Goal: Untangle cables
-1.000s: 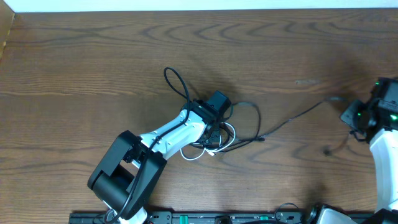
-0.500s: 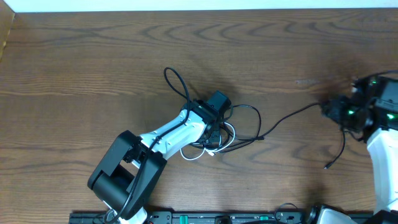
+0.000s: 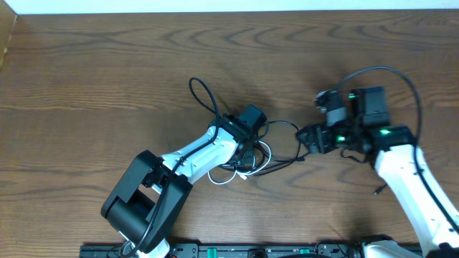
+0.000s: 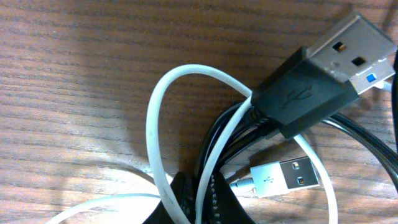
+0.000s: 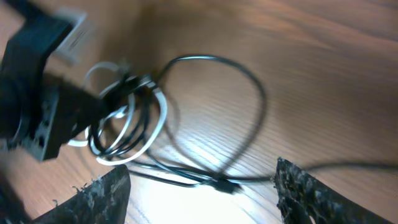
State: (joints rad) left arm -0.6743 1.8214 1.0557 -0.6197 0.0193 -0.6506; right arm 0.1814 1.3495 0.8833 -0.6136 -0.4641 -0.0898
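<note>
Roughly at the middle of the table [image 3: 107,72] lie the cables [image 3: 252,161], black strands and one white strand knotted into a small bundle. One black loop [image 3: 202,92] pokes out to the right. Up close, the white cable [image 4: 154,124] curls around a black plug [image 4: 311,81], with a white plug [image 4: 283,177] just beneath. The left gripper [image 4: 208,198] is clenched on the bundle. The right gripper [image 5: 199,186] hovers just beside the tangle over a wide black loop [image 5: 249,81], its jaws spread and grasping nothing.
</note>
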